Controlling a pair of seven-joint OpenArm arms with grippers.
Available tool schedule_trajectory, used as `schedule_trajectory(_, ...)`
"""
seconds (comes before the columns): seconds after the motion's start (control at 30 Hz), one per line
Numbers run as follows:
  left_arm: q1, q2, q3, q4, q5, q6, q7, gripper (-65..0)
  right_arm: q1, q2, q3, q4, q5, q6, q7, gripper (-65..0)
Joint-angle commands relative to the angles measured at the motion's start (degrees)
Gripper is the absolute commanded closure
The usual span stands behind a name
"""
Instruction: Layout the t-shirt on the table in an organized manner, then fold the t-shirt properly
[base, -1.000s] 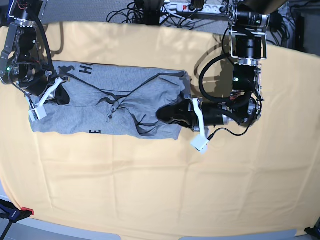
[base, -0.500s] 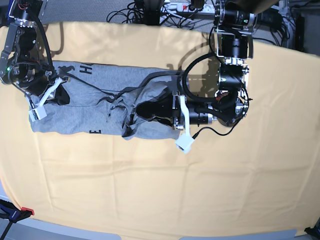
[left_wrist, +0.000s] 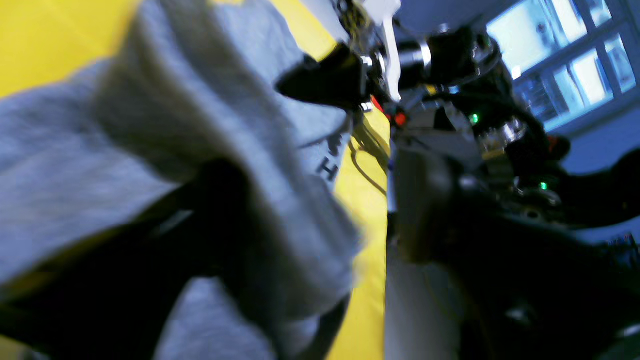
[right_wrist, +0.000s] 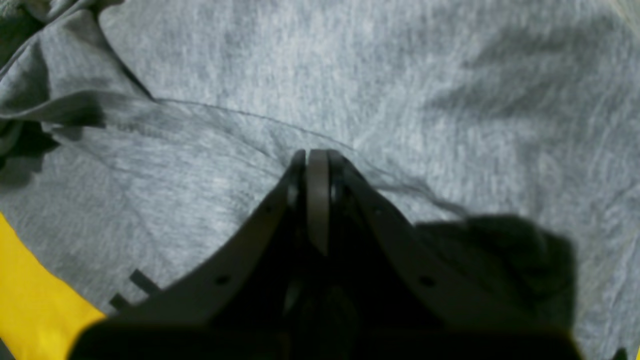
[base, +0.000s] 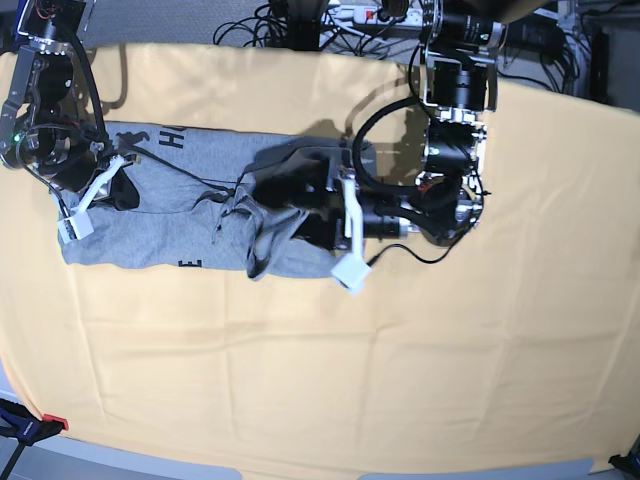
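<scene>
Grey heather cotton, the t-shirt (base: 190, 215) is seen lying toward the far left part of the table (base: 400, 380), already narrowed to a long band, its right end bunched up and doubled back toward the middle. A crosswise fold is judged to be in hand. The right gripper (base: 100, 185) is pressed on the shirt's left end, its jaws fully closed, with cloth possibly pinched between them. The left gripper (base: 290, 205) sits over the carried-over fabric; its jaws are opening, so the cloth is no longer held. Next, the carried end should be laid flat and smoothed.
</scene>
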Motion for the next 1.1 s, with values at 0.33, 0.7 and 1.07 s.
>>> schedule_trajectory(0.33,-5.46,-2.34,7.48,0.9,-9.56,-0.3,-0.77,-49.4,0.61,0.92,0.26,0.83,0.52,0.28,0.46,0.0)
schedule_trajectory(0.7,-7.17,-2.32,-6.97,0.9,-9.56,-0.3,-0.77,-1.7,0.63,0.94,0.26,0.83,0.55,0.28,0.59,0.0)
schedule_trajectory(1.07,-5.97,-3.45,-5.53,0.9,-5.14,-0.3,-0.77,0.0,0.63,0.94,0.26,0.83,0.52,0.28,1.77,0.0)
